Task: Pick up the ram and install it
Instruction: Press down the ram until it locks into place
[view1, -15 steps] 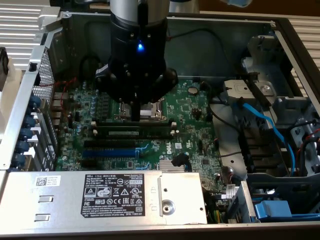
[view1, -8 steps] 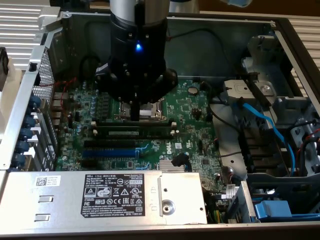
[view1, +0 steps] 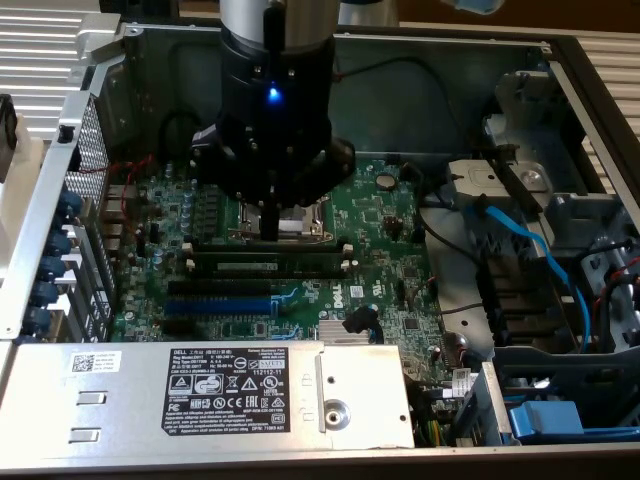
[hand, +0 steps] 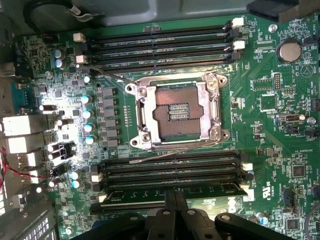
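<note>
One "DELL" label (view1: 226, 383) near ram (view1: 270, 266)

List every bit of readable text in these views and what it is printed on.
"DELL": black label on the silver power supply cover.
"DELL": white print on the green motherboard, right of the blue slot.
White sticker on the cover: barcode and print too small to read.
Remaining black-label text and certification marks: too small to read.
Motherboard print in the wrist view: "BATTERY" by the coin cell; mostly too small to read.

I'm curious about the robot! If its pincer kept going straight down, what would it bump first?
Probably the ram lying in its slot on the motherboard; the shut pincer points right above it, though depth is unclear.
</note>
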